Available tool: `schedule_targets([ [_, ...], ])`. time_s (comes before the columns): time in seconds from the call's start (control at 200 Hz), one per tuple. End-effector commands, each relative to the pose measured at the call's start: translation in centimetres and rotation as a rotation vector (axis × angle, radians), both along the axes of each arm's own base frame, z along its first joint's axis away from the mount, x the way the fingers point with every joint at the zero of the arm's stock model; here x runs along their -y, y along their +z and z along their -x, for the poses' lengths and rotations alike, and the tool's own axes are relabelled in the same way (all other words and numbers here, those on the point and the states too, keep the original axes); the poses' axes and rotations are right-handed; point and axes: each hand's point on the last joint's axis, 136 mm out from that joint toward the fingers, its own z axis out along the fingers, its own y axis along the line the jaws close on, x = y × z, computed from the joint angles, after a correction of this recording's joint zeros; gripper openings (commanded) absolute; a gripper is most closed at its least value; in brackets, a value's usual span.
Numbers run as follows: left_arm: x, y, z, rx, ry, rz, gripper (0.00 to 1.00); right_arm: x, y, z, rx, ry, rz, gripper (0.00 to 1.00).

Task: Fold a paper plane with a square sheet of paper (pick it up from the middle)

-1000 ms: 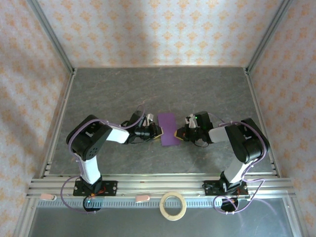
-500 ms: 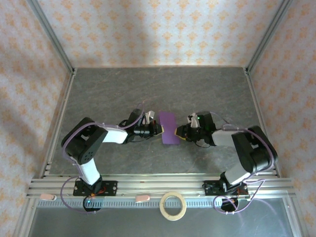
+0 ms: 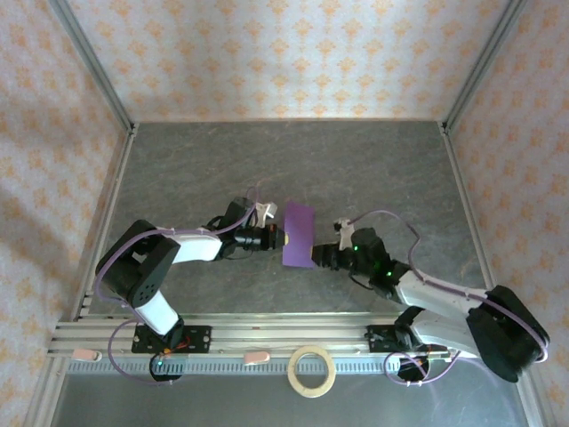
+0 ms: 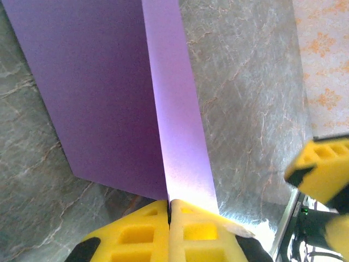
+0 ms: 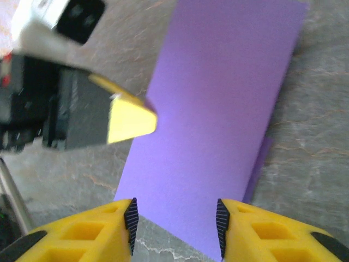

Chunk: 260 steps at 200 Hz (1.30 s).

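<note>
Left jaws shut on folded thin purple paper sheet, right jaws parted beside it; hold firm, flatten crease gently.

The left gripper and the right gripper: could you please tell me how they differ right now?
The left gripper is shut on an edge of the folded purple paper; the right gripper stands open, clamping nothing. The left gripper meets the paper from its left side, the right gripper from its near right corner. Both are yellow-tipped and sit low at the paper.
</note>
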Motion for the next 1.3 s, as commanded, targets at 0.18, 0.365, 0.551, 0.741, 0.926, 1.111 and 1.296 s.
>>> schedule_targets([
  [0.18, -0.6, 0.9, 0.2, -0.034, 0.064, 0.074, 0.0, -1.4, 0.9, 0.5, 0.439, 0.012, 0.349, 0.49],
  [0.365, -0.4, 1.2, 0.3, -0.098, 0.1, 0.122, 0.0, -3.8, 0.1, 1.1, 0.566, 0.05, 0.538, 0.51],
  [0.551, -0.5, 1.5, 0.2, -0.129, 0.134, 0.148, 0.0, -5.7, -1.2, 1.7, 0.607, 0.103, 0.624, 0.53],
  [0.741, -0.5, 1.6, 0.2, -0.139, 0.139, 0.145, 0.0, -6.3, -2.2, 2.0, 0.608, 0.121, 0.657, 0.54],
  [0.926, -0.4, 1.9, 0.1, -0.135, 0.141, 0.15, 0.0, -6.9, -2.4, 2.4, 0.628, 0.149, 0.664, 0.54],
  [1.111, -0.5, 1.8, 0.1, -0.141, 0.145, 0.153, 0.0, -6.8, -2.0, 1.6, 0.657, 0.093, 0.69, 0.54],
  [1.296, -0.6, 1.5, 0.3, -0.147, 0.147, 0.147, 0.0, -7.3, -1.8, 1.0, 0.687, 0.076, 0.704, 0.52],
])
